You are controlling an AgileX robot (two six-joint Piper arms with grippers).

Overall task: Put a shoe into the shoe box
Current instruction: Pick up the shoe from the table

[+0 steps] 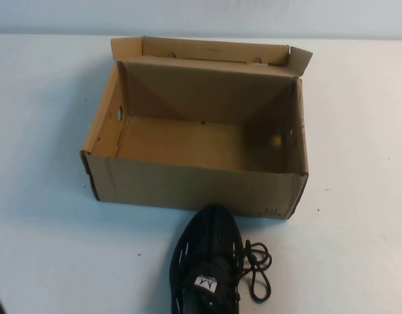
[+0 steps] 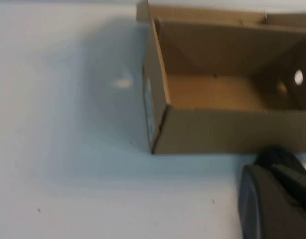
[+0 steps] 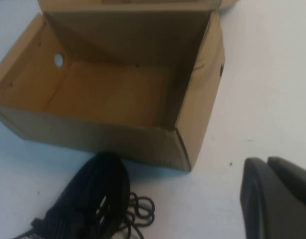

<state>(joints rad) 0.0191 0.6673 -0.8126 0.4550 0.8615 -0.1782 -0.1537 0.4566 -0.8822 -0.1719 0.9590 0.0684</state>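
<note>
One shoe (image 1: 210, 261) lies outside one open shoe box (image 1: 194, 186); left gripper (image 2: 274, 204) and right gripper (image 3: 277, 199) hang nearby, both shut on nothing.

We see a plain white matte tabletop (image 1: 44, 131) filling nearly the whole high view. Along its far edge runs a narrow strip of pale blue-grey wall (image 1: 201, 16). The light is soft and even, casting only faint bluish shadows. We notice a few tiny dark specks (image 1: 138, 255) on the surface, and a small bright patch of light (image 2: 123, 83) in the left wrist view.
</note>
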